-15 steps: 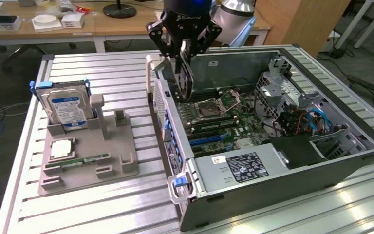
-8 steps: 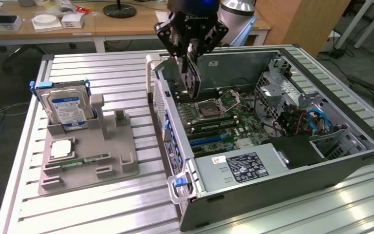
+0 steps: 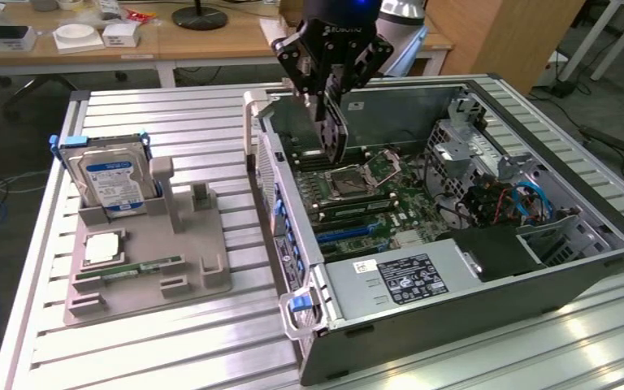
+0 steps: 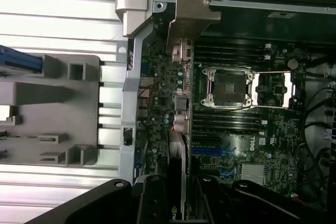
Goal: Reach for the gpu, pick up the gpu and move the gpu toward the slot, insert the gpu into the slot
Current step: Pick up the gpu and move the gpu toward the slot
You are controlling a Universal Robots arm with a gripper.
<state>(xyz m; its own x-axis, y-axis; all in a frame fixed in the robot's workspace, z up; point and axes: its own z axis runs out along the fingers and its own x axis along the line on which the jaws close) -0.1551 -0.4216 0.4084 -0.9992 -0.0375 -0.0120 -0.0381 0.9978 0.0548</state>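
My gripper (image 3: 328, 97) hangs over the back left part of the open computer case (image 3: 572, 268) and is shut on the gpu (image 3: 335, 134). The dark card hangs on edge between the fingers, its lower end well above the motherboard near the CPU socket (image 3: 362, 174). In the wrist view the gpu (image 4: 177, 153) runs edge-on from my gripper (image 4: 178, 205) outward, and its silver bracket (image 4: 191, 11) sits near the case's rear wall. The blue expansion slot (image 3: 350, 231) (image 4: 220, 150) lies on the board, apart from the card and toward the power supply.
A grey fixture tray (image 3: 182, 292) stands at the exterior view's left of the case, with a hard drive (image 3: 117, 175), a CPU chip (image 3: 104, 248) and a green memory stick (image 3: 139, 266). The power supply (image 3: 399, 276) is at the case's near side, and cable bundles are at its right end.
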